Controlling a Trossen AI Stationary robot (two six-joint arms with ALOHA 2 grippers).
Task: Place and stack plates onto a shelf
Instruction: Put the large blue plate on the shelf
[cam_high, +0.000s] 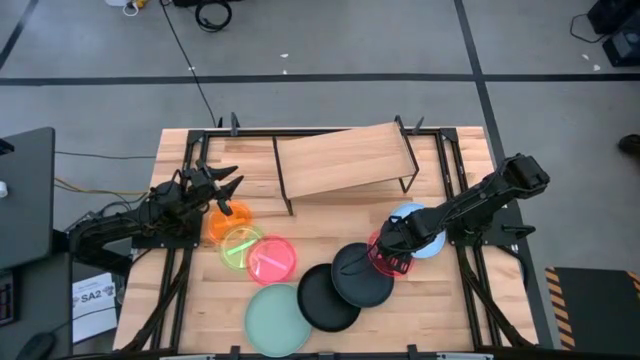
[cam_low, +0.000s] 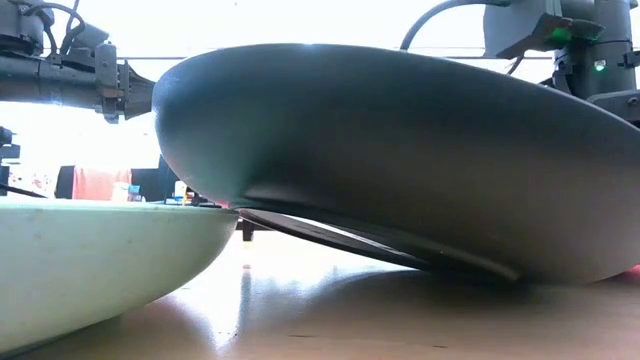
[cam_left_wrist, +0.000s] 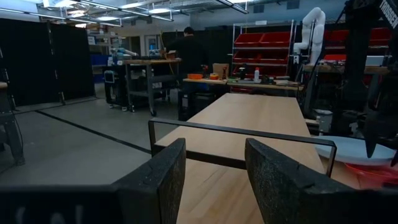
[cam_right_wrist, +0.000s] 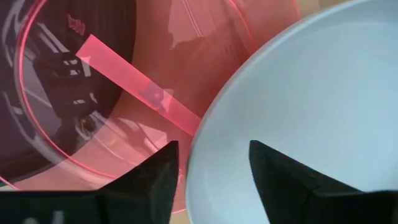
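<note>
High view: slanted light-brown wooden shelf (cam_high: 345, 160) on thin black legs stood bare at the back of the slatted wooden surface (cam_high: 470, 330). All plates lay in front of the shelf: translucent orange plate (cam_high: 222, 222), neon-green plate (cam_high: 241, 245) and pink plate (cam_high: 272, 258) toward its left end, mint-green plate (cam_high: 275, 318) and two black plates (cam_high: 345, 285) farther out, round light-blue plastic plate (cam_high: 420, 232) and translucent red plate (cam_high: 385, 255) toward its right end. Right end effector (cam_high: 390, 245) sat low at the blue plate's edge; left end effector (cam_high: 228, 187) waited above the orange plate, fingers spread.

Low view: black plate underside filled the picture, mint rim (cam_low: 100, 260) beside it.

Left wrist view: spread fingers (cam_left_wrist: 163, 177) faced the shelf.

Right wrist view: fingers (cam_right_wrist: 158, 177) straddled the blue plate's rim (cam_right_wrist: 205, 130), red plate beneath it; apart, not yet pinching.

Step judged: first pick, blue plate. Next move calls for closing on the rim, lifting clear of the red plate, carrying it to the shelf.
</note>
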